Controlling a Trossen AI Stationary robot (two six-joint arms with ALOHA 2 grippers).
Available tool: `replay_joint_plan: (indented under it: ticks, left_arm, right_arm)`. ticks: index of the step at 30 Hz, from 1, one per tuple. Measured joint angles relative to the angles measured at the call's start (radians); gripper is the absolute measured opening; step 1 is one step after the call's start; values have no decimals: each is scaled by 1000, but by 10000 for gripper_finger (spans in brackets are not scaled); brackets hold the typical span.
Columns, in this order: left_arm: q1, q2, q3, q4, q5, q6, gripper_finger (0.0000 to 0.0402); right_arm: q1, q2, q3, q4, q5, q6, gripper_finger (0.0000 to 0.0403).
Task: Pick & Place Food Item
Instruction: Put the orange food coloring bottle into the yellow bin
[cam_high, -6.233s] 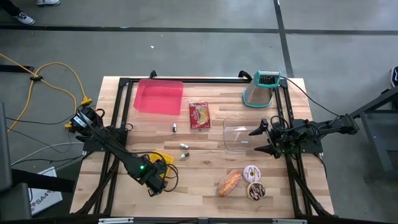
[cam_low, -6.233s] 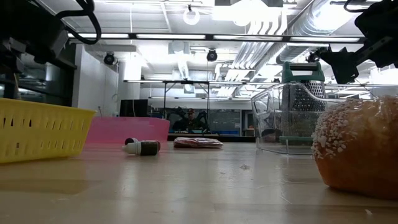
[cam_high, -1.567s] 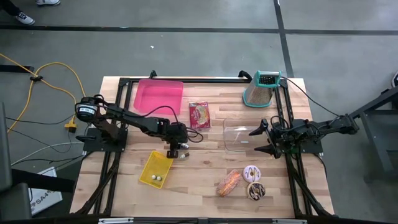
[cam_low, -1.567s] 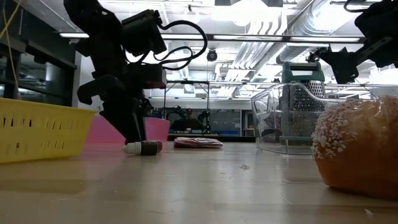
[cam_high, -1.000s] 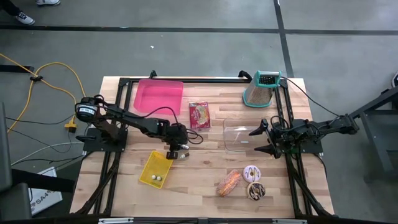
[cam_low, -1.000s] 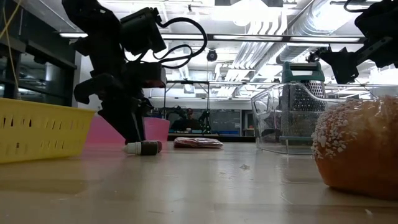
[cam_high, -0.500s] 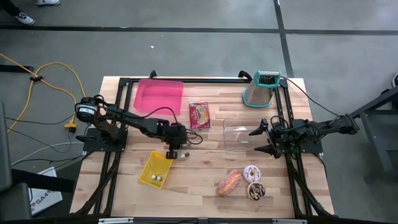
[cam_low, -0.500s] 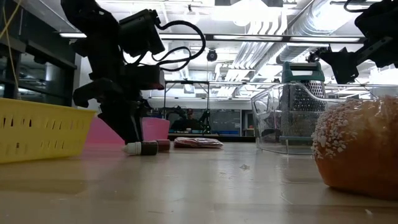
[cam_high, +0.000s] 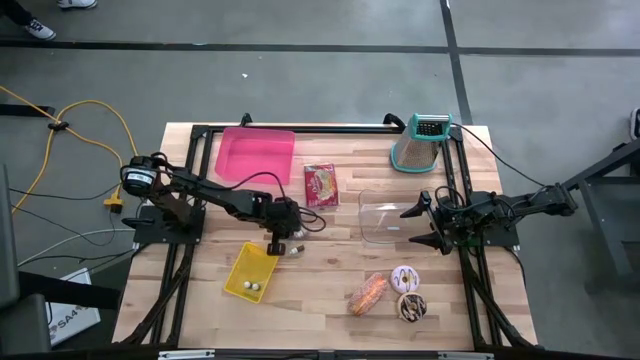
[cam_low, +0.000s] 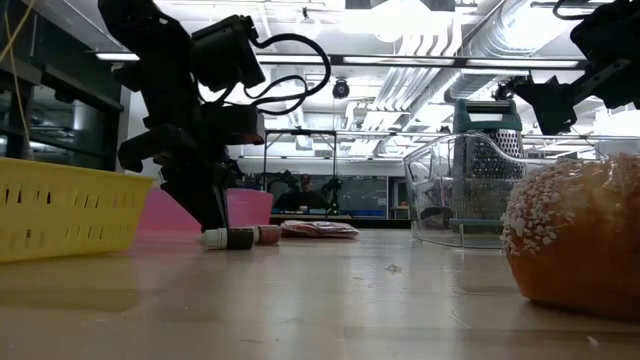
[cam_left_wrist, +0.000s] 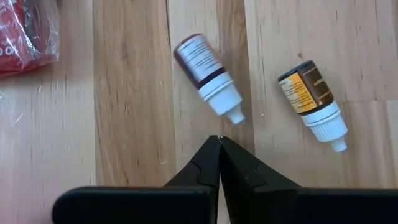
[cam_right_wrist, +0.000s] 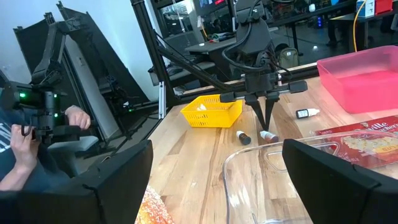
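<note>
Two small pale items already lie in the yellow basket (cam_high: 240, 262) at the lower left of the wooden surface (cam_high: 330, 300) in the high view, so part of the job looks done. The current pick has not succeeded. The left gripper (cam_left_wrist: 219, 140) is tilted down at the middle of the surface with its jaws pressed fully together and nothing between them. The dark-labelled bottle (cam_left_wrist: 205, 71) it seems to be after lies loose on the wood, just beyond the tips. A second small bottle, the brown-labelled bottle (cam_left_wrist: 309, 99), lies close beside it, also untouched.

By my reading, what is left is to open the jaws, take one bottle, carry it to the basket, and then do the same for the other.

In the left wrist view the dark-labelled bottle lies flat on its side. Its long axis runs diagonally from upper left to lower right. The base is at the upper left, and the white cap and nozzle point lower right, ending just right of the jaw tips. The brown-labelled bottle lies almost parallel, its nozzle also toward the lower right.

The right gripper (cam_high: 410, 226) waits at the right of the high view beside the clear container (cam_high: 380, 228), its jaws spread wide and empty.
</note>
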Motion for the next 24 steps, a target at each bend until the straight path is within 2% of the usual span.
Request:
replay_joint_plan:
  ticks: [15, 24]
  left_arm:
    - [7, 0, 0, 0, 2, -13, 6]
    - [44, 0, 1, 0, 33, -26, 74]
  right_arm:
    - [0, 0, 0, 0, 0, 0, 348]
    - [0, 0, 0, 0, 0, 0, 348]
